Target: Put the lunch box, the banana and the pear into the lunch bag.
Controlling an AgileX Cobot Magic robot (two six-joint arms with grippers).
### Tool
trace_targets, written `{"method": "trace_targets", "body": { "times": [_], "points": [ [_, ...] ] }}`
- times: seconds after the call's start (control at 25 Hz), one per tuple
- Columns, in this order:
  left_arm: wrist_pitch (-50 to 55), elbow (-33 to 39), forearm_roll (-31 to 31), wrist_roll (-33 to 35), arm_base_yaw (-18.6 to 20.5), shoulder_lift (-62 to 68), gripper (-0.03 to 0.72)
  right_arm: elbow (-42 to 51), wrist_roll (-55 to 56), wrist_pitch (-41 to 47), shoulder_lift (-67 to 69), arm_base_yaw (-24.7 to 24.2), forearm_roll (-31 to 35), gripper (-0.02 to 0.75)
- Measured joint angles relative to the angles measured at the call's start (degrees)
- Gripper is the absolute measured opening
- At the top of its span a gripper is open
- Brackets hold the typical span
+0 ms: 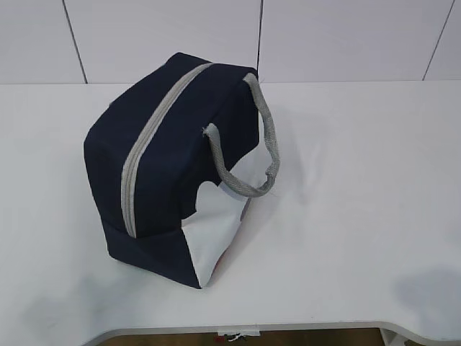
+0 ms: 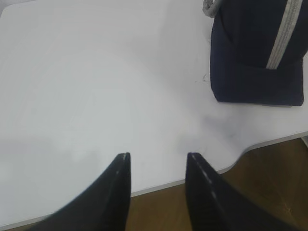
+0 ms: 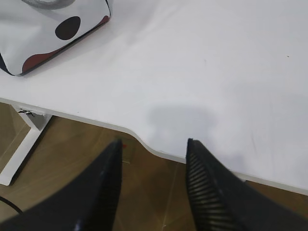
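The navy-blue lunch bag (image 1: 173,166) stands on the white table, its grey zipper (image 1: 148,148) shut and its grey handle (image 1: 265,137) hanging over the white side panel. It also shows in the left wrist view (image 2: 257,53) and its spotted white side shows in the right wrist view (image 3: 48,33). The lunch box, the banana and the pear are out of view. My left gripper (image 2: 159,156) is open and empty over the table's front edge. My right gripper (image 3: 154,142) is open and empty over the front edge too. Neither gripper shows in the exterior view.
The white table (image 1: 360,180) has a curved front edge (image 1: 288,328) with brown floor (image 3: 72,159) below it. A white table leg (image 3: 26,139) stands under the edge. A white panelled wall (image 1: 324,36) lies behind the table.
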Motion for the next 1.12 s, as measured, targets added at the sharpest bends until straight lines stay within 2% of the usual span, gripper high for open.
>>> {"method": "trace_targets", "body": {
  "times": [0.4, 0.92, 1.12],
  "points": [
    [0.0, 0.0, 0.04, -0.09, 1.52, 0.0, 0.265, 0.0, 0.0, 0.0, 0.0, -0.13, -0.03, 0.362],
    [0.0, 0.0, 0.04, -0.09, 1.52, 0.0, 0.246, 0.0, 0.0, 0.0, 0.0, -0.28, 0.17, 0.362],
    [0.0, 0.0, 0.04, -0.09, 1.52, 0.0, 0.244, 0.0, 0.0, 0.0, 0.0, -5.63, 0.17, 0.362]
  ]
}}
